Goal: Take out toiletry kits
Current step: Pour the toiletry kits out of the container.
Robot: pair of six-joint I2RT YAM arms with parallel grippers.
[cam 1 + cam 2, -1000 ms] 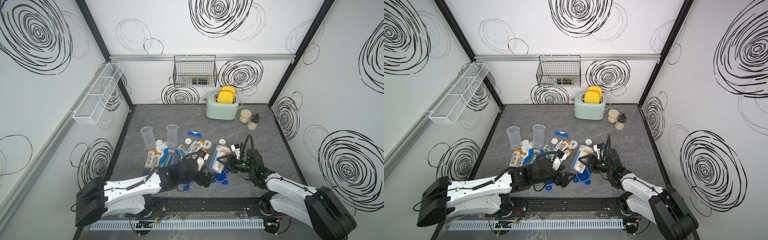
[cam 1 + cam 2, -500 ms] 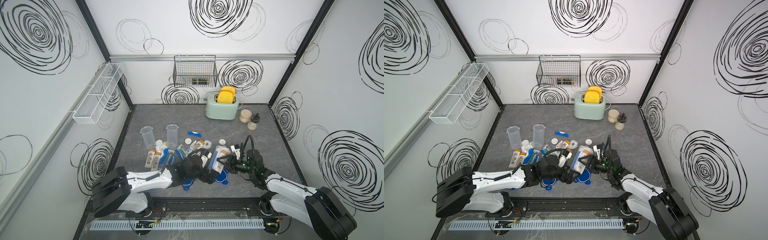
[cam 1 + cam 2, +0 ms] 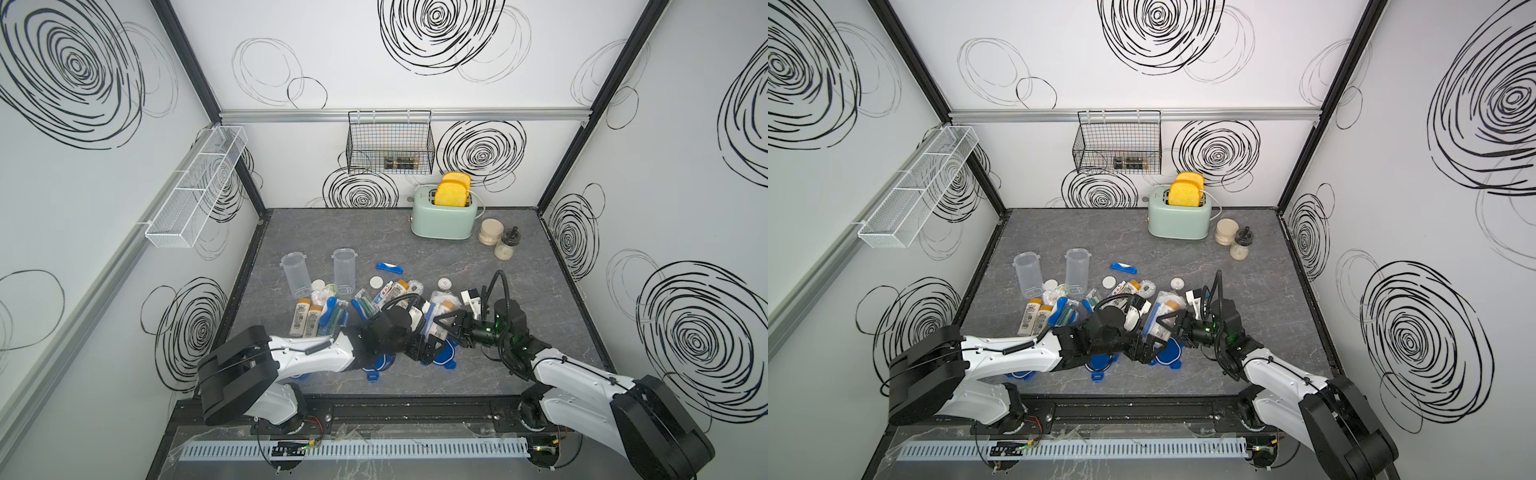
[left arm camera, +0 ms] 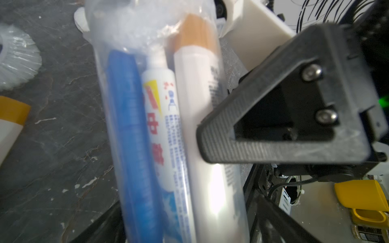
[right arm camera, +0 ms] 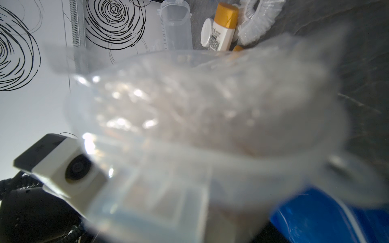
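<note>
Black right fingers [image 4: 273, 151] are clamped against the side of a clear container [image 4: 117, 42], held low near the 6 o'clock edge of the grey worktop [image 3: 415, 245], counting 12 as the back wall. Whether the container rests on the worktop or hangs just above it I cannot tell. The left fingers [image 4: 101, 226] stand spread wide, one on each side of the container's near end; I cannot tell whether they touch it. Packed inside the container is one toiletry kit: a blue toothbrush [image 4: 130, 126], a toothpaste tube [image 4: 162, 130] and a cream bottle [image 4: 197, 101] with a tan cap, with crinkled clear wrap at the far end.

Blue lids [image 3: 444, 356] lie on the worktop just under the two arms. From the fingers toward 9 o'clock spreads a heap of loose kit pieces: two tan-capped bottles [image 3: 305, 322] side by side, more toothbrushes [image 3: 331, 306], a second tube [image 3: 384, 293] and small round white tins [image 3: 376, 282]. Beyond the heap, at about 10 o'clock, are two empty containers [image 3: 296, 274] with open mouths.

At 1 o'clock sits a mint toaster [image 3: 444, 216] with two yellow slices in it, and two jars [image 3: 490, 232] are just beside it toward 3 o'clock. A black wire basket [image 3: 390, 143] hangs on the back wall at 12, and a white mesh shelf [image 3: 195, 187] on the side wall at 10
</note>
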